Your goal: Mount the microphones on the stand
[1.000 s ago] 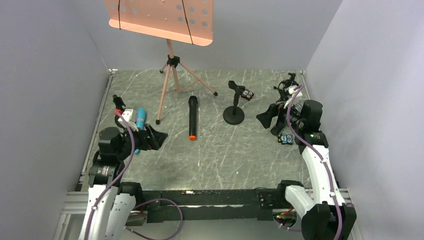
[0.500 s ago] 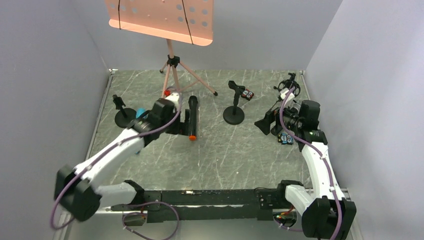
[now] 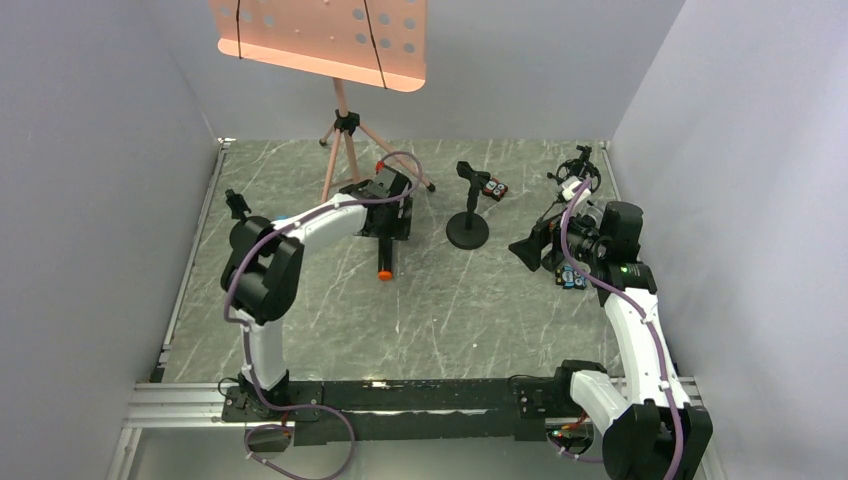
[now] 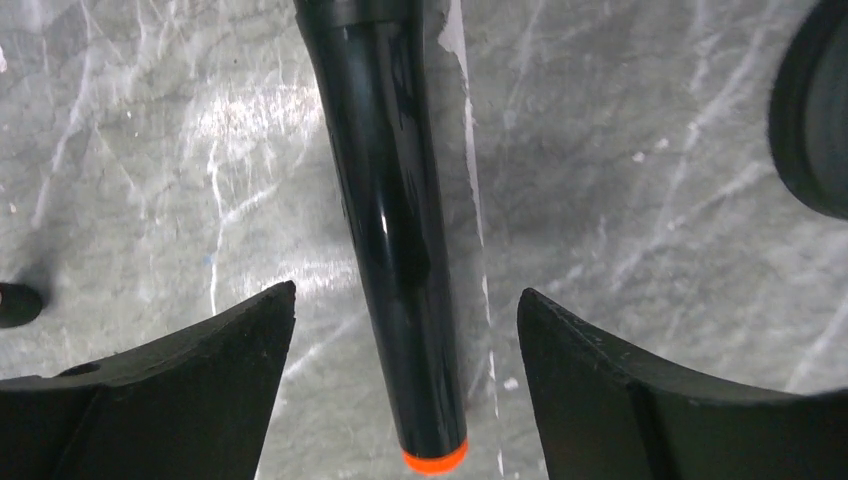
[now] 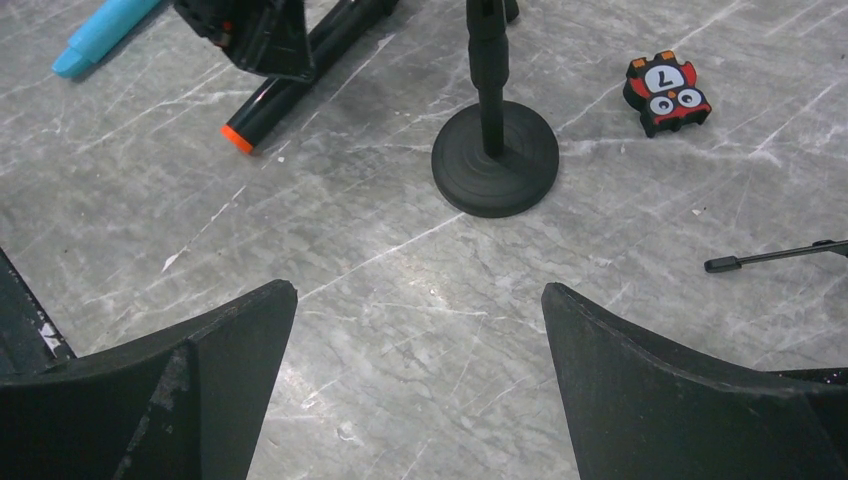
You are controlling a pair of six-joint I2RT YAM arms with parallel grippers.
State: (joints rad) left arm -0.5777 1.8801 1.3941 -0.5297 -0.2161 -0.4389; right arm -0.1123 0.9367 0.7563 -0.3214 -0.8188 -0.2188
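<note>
Left of the desk stand [image 3: 467,232], the orange-ringed microphone [image 4: 400,250] lies flat on the surface [image 3: 450,300], straddled by the released left hand [image 4: 405,292]. Judgement: centre on barrel, close squarely before lifting; right hand [image 5: 419,288] also released.

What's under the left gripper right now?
The black microphone with the orange end ring lies flat on the marble table, between the open fingers of the left gripper, which do not touch it. From above, the gripper covers its head end, so that part cannot be seen.
</note>
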